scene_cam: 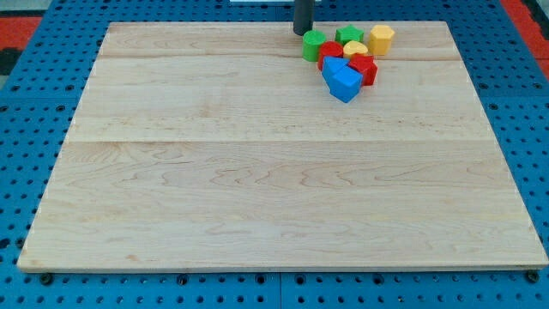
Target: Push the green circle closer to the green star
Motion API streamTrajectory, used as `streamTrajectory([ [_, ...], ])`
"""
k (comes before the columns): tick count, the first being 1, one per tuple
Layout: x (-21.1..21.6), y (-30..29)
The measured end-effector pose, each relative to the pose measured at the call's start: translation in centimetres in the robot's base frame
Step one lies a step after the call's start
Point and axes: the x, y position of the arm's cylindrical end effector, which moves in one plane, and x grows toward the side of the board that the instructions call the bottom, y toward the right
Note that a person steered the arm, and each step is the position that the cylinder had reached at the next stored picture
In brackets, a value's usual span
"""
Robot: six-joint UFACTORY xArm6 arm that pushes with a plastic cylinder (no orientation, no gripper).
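Tabletop: a pale wooden tabletop [257,172] of joined planks fills most of the frame, resting on a blue perforated base [26,129].
My tip: the dark straight rod comes down at the upper centre of the frame; my tip [302,33] sits on the wood just to the upper left of the green circle, very near it, though contact cannot be told.
Claw: the arm carries no claw, only the rod, so no wide or narrow state applies.
Green circle: a green round block [313,45] stands at the left edge of the cluster in the upper right of the frame.
Green star: a green star-shaped block [349,35] lies near the circle's right, slightly higher.
Between and below them: a red block [330,51], a small yellow block [355,48] and another red block [365,69].
Blue blocks: two blue blocks [342,79] at the cluster's lower edge.
Yellow block: a yellow hexagonal block [381,39] just right of the star.
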Motion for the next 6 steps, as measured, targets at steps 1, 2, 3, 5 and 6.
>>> streamTrajectory([
  [1, 6.2, -2.4],
  [2, 6.6, -0.4],
  [3, 5.9, -0.8],
  [5, 3.5, 0.3],
  [6, 3.4, 0.9],
])
